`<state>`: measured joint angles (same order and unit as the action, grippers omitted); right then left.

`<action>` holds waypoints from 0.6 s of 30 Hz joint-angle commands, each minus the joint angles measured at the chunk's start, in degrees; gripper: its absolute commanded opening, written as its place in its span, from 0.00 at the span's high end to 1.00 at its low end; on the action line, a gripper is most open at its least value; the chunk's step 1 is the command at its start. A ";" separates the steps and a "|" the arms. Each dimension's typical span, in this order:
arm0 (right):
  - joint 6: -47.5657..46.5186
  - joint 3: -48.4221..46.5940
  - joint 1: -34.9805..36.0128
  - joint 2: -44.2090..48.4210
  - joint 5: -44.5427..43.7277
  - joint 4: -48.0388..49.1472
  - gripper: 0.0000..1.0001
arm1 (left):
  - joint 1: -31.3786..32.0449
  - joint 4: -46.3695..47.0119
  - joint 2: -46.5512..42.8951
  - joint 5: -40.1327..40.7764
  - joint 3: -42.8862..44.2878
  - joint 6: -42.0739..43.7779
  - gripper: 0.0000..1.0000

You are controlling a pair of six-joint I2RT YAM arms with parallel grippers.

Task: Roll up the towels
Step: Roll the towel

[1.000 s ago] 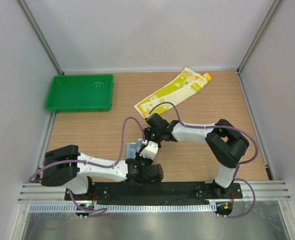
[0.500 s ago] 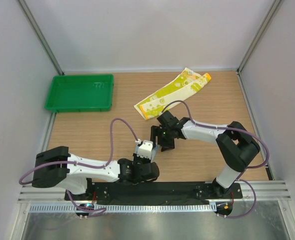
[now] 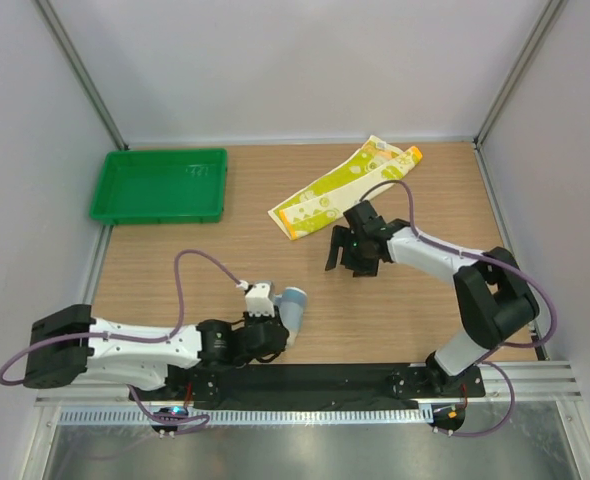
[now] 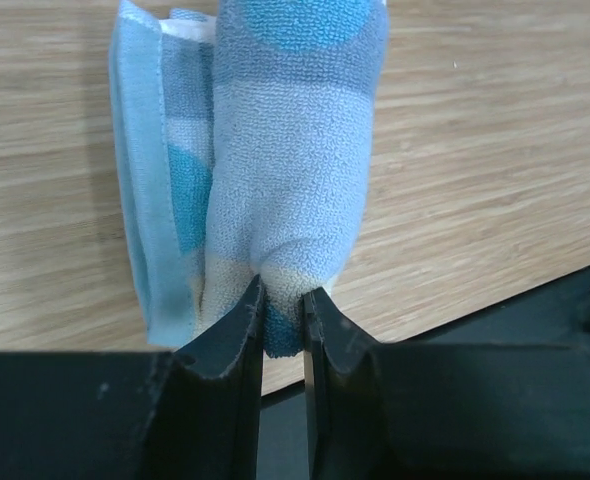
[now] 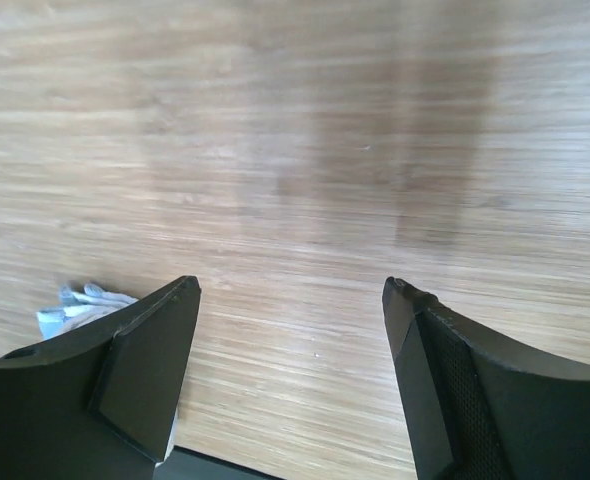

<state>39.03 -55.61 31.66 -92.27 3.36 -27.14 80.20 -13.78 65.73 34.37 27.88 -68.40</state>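
The light blue and white towel is rolled up and lies near the table's front edge. My left gripper is shut on its near end. In the left wrist view the roll stretches away from the fingertips, and the left gripper pinches its bottom fold. The long yellow-green towel with an orange edge lies flat and unrolled at the back. My right gripper hovers just in front of it, open, with only bare wood between the jaws. A corner of the blue towel shows at the left of that view.
A green plastic tray stands at the back left. Grey walls with metal posts close in the table on three sides. A black base rail runs along the near edge.
My right gripper opened, let go of the blue roll and pulled away to the back right. My left arm turned its gripper almost on the spot, keeping hold of the roll.
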 commanded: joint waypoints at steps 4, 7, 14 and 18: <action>-2.37 2.09 -4.50 10.16 -1.78 0.68 0.19 | -5.58 6.57 -8.41 -7.65 -11.69 -9.63 1.00; -2.99 3.14 -5.91 11.93 1.64 1.55 0.19 | -6.90 7.45 -12.55 -8.26 -16.62 -15.26 1.00; -2.47 10.25 -5.30 15.80 20.81 17.17 0.19 | -9.80 -3.96 -26.95 -8.71 -22.16 -27.56 1.00; 0.87 18.14 -3.54 16.51 25.02 28.77 0.19 | -10.42 -10.55 -33.28 -9.58 -23.39 -31.08 1.00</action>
<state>37.41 -41.87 26.85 -77.84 20.73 -11.75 70.35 -11.11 35.14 26.13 6.68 -94.35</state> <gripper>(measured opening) 0.812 0.176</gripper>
